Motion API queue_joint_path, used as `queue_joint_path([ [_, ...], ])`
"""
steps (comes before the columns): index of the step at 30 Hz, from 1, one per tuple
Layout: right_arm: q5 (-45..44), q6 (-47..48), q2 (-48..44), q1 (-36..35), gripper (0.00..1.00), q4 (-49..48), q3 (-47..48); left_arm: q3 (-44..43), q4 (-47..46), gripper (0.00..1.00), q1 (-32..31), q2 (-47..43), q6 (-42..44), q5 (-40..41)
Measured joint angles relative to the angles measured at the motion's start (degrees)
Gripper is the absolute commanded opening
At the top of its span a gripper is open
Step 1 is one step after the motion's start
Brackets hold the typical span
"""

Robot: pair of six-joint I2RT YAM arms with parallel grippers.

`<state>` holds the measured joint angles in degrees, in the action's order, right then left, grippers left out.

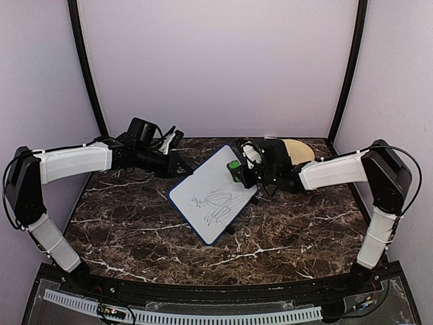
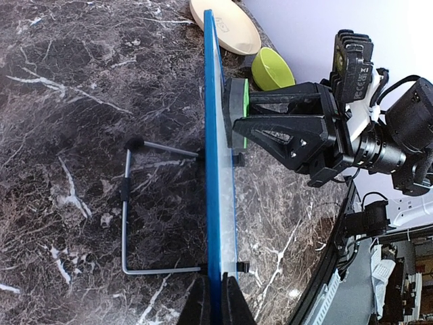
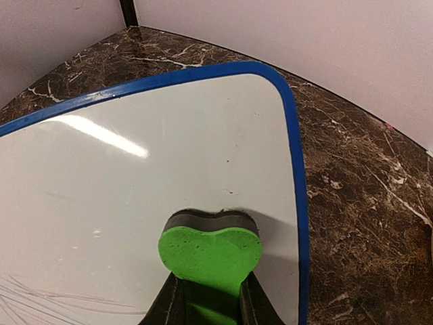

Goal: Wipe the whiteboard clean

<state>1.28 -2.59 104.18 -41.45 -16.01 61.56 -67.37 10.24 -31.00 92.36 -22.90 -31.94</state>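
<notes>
The whiteboard (image 1: 213, 193), white with a blue rim, stands tilted on a wire stand, with dark scribbles on its lower half. My left gripper (image 1: 177, 164) is shut on its far left edge; in the left wrist view (image 2: 218, 298) the fingers clamp the blue rim (image 2: 218, 169) seen edge-on. My right gripper (image 1: 245, 175) is shut on the green eraser (image 1: 235, 168) and presses its dark pad against the board's upper right corner. In the right wrist view the eraser (image 3: 210, 254) rests on clean white surface (image 3: 135, 169); scribbles show at the lower left (image 3: 40, 298).
A tan plate (image 1: 299, 150) and a lime-green bowl (image 2: 272, 68) sit at the back right behind the right arm. The wire stand (image 2: 128, 203) props the board from behind. Dark marble tabletop (image 1: 135, 230) extends toward the front.
</notes>
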Motion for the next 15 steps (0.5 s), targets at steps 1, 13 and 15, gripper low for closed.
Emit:
queue_joint_path([
  [1, 0.3, -0.3, -0.2, 0.0, 0.03, -0.7, -0.5, 0.0, 0.0, 0.0, 0.0, 0.0, 0.0, -0.1],
  [13, -1.4, -0.8, -0.8, -7.2, 0.02, -1.7, -1.2, 0.0, 0.2, 0.0, 0.0, 0.0, 0.0, 0.1],
  [15, -1.6, -0.6, -0.8, -8.7, 0.02, -1.5, -0.6, 0.0, 0.2, 0.0, 0.0, 0.0, 0.0, 0.1],
])
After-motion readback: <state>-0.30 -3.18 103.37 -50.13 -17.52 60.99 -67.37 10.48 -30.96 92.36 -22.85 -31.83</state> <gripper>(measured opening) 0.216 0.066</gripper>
